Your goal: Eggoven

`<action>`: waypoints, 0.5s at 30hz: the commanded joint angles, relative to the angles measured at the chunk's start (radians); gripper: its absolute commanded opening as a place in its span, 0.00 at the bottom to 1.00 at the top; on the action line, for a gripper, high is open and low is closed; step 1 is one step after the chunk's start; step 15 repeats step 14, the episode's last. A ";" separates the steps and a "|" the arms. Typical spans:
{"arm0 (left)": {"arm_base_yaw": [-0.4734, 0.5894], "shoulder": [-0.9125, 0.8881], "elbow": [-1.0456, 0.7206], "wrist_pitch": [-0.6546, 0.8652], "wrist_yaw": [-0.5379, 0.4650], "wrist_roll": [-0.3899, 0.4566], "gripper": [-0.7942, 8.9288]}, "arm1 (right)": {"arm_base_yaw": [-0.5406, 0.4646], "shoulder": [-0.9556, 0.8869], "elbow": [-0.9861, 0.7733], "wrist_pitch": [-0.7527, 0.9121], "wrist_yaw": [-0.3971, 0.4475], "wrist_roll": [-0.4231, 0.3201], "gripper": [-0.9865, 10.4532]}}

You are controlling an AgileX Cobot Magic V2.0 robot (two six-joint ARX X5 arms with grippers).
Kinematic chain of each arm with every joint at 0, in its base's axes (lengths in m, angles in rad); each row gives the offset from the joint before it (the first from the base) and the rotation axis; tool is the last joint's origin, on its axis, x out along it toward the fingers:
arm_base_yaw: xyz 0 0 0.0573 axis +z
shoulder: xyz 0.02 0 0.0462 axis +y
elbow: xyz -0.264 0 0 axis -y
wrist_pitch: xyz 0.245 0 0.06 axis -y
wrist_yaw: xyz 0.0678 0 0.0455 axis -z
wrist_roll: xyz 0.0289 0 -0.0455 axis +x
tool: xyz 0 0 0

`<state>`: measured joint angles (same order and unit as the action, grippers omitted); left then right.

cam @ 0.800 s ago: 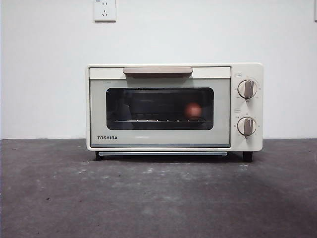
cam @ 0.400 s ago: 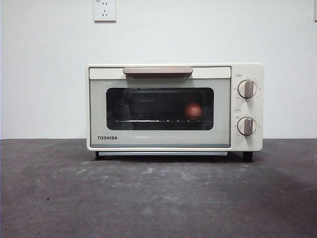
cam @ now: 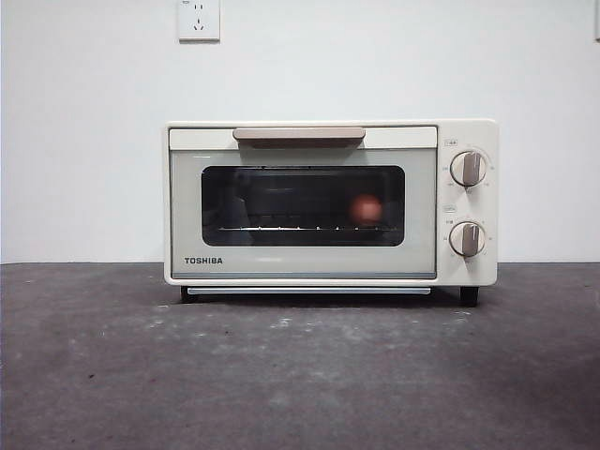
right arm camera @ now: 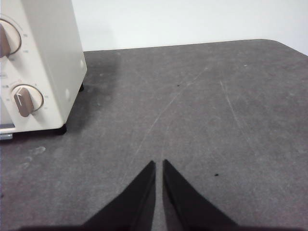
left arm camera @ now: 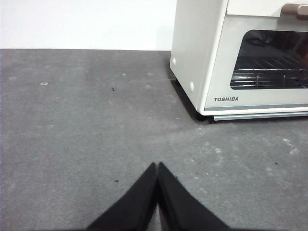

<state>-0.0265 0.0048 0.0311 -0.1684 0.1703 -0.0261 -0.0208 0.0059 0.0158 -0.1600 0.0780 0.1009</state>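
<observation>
Egg (cam: 367, 208) is seen on the rack inside the closed Toshiba toaster oven (cam: 330, 202) at the table's far edge; left gripper (left arm camera: 157, 169) and right gripper (right arm camera: 159, 167) are pressed together, empty, well apart from it; egg could be rolled off the rack if the door gets jolted open

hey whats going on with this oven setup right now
Nothing is being handled at the moment. The egg sits on the rack inside the toaster oven, seen through the window, and the door is closed. The left gripper hangs over the bare table off one side of the oven, jaws together, and the right gripper hangs off the knob side, jaws nearly together. Neither holds anything.
</observation>
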 commanded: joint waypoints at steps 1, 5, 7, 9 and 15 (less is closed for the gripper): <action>0.001 -0.002 -0.028 0.007 0.000 -0.006 0.09 | -0.002 -0.002 -0.005 0.015 0.002 -0.001 0.09; 0.001 -0.002 -0.028 0.008 0.000 -0.006 0.09 | -0.002 -0.002 -0.005 0.024 0.001 -0.001 0.09; 0.001 -0.002 -0.028 0.008 0.000 -0.006 0.09 | -0.002 -0.002 -0.005 0.031 0.001 -0.001 0.09; 0.001 -0.002 -0.028 0.008 0.000 -0.006 0.09 | -0.002 -0.002 -0.005 0.039 0.001 -0.001 0.09; 0.001 -0.002 -0.028 0.008 0.000 -0.006 0.09 | -0.002 -0.002 -0.005 0.063 0.001 -0.001 0.09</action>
